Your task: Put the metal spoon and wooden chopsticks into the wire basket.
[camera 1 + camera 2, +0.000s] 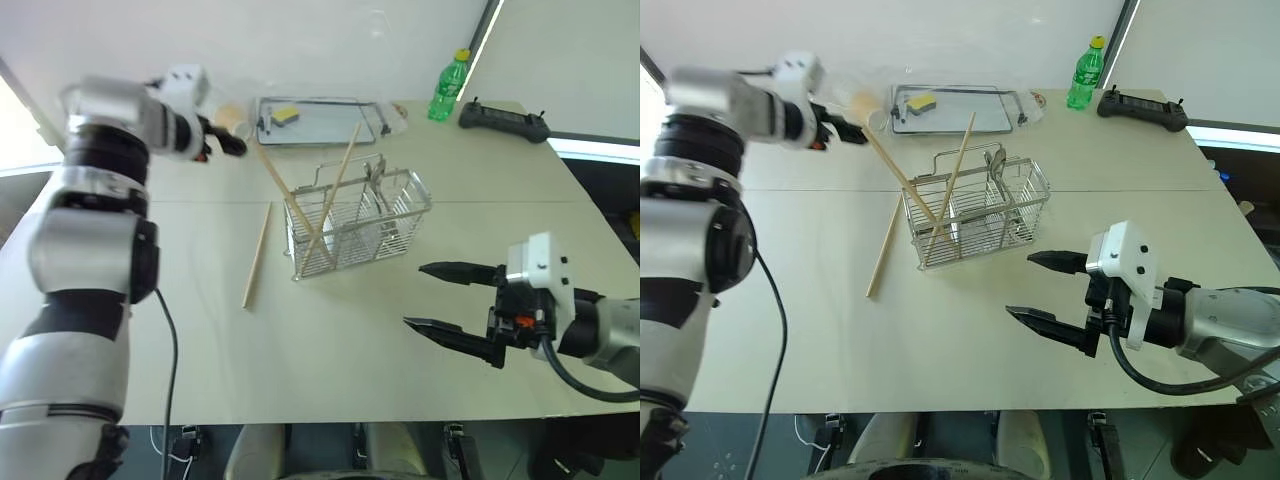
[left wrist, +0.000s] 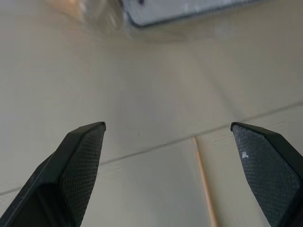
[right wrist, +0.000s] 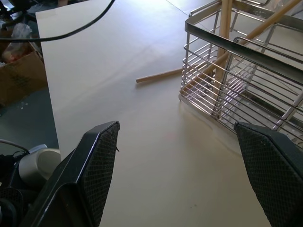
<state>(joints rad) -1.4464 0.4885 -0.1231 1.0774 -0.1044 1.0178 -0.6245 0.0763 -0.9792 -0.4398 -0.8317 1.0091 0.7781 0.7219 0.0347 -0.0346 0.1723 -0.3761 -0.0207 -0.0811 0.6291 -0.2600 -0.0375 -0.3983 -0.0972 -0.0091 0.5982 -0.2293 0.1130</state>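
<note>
Loose chopstick [image 1: 257,256] lying flat on worktop [image 1: 330,340], just left of wire basket [image 1: 358,222], long axis running near-to-far. Left pincer [image 2: 168,142], fingers apart, empty, pointing toward far end; right pincer [image 1: 452,305] apart, to the near right of basket.

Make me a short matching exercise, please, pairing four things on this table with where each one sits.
Things:
1. loose chopstick
2. wire basket
3. green bottle
4. yellow sponge

Places:
A. on the flat grey tray at the far side
B. flat on the table, beside the basket on the robot's left
C. mid-table, with two chopsticks leaning out of it
D. upright at the far edge, next to the black controller

Pairs: 1-B, 2-C, 3-D, 4-A
</note>
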